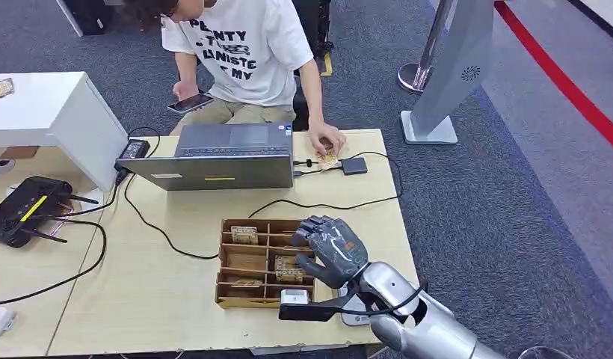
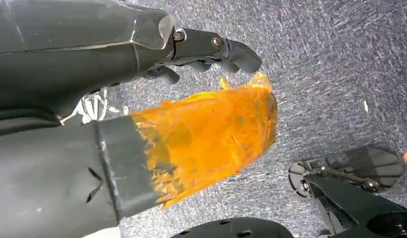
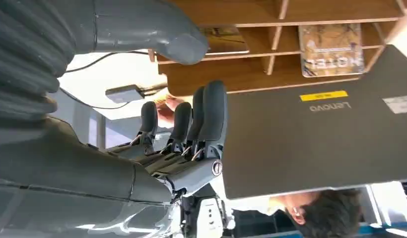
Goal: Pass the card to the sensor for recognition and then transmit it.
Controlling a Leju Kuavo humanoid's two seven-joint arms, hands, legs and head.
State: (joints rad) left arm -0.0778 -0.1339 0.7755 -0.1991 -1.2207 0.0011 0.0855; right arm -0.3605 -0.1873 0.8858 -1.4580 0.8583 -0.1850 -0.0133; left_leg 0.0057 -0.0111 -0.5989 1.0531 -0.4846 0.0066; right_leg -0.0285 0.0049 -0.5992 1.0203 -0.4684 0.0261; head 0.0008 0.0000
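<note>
Lenovo lettering [image 3: 329, 106] legible from right wrist.

Hidden, cropped and unreadable parts

Cut off at the top edge of the head view: the person [image 1: 244, 52], above the shoulders. Covered by the right hand [image 1: 332, 249]: the right-hand end of the wooden organizer [image 1: 247, 263], so contents of those slots cannot be told. Too small to read: print on the card [image 1: 327, 159] under the person's hand [image 1: 324, 140] beside the sensor [image 1: 354, 165]. Partly hidden behind the laptop lid [image 1: 214, 170]: the table [image 1: 176, 307] beyond it (cables too). In the left wrist view, left hand [image 2: 211, 47] partly masked by an orange-wrapped thumb [image 2: 211, 134]; fingers extended, grip empty.
</note>
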